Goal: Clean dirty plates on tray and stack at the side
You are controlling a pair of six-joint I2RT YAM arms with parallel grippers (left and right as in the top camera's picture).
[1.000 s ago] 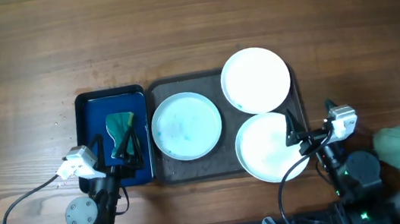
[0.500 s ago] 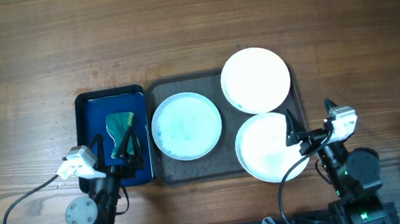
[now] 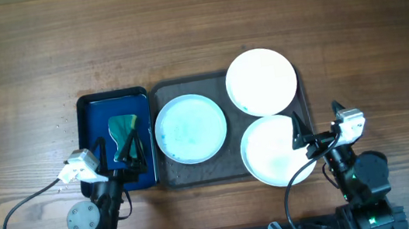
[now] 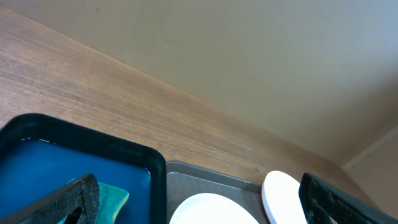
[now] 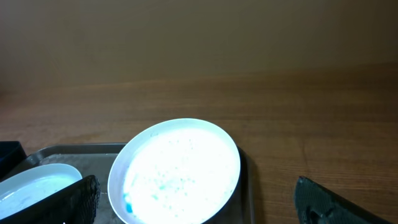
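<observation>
Three round white plates lie on the dark grey-brown tray (image 3: 196, 175): one at the left (image 3: 191, 129) with a faint blue smear, one at the back right (image 3: 261, 82), one at the front right (image 3: 275, 151). My left gripper (image 3: 122, 153) is open and empty over the blue tray, near the sponge. My right gripper (image 3: 317, 129) is open and empty at the tray's front right edge. The right wrist view shows the back right plate (image 5: 177, 171) with blue specks between my open fingers (image 5: 199, 214). The left wrist view shows my open fingers (image 4: 205, 202), the left plate (image 4: 205, 213) and the grey tray (image 4: 208, 182).
A smaller glossy dark blue tray (image 3: 94, 128) sits left of the grey tray and holds a green sponge (image 3: 123, 131); both show in the left wrist view, tray (image 4: 62, 158) and sponge (image 4: 113, 196). Wooden table (image 3: 194, 30) stretches behind and to both sides.
A green-sleeved hand at the right edge one second ago has left the view. Both arms and all plates have stayed still.
</observation>
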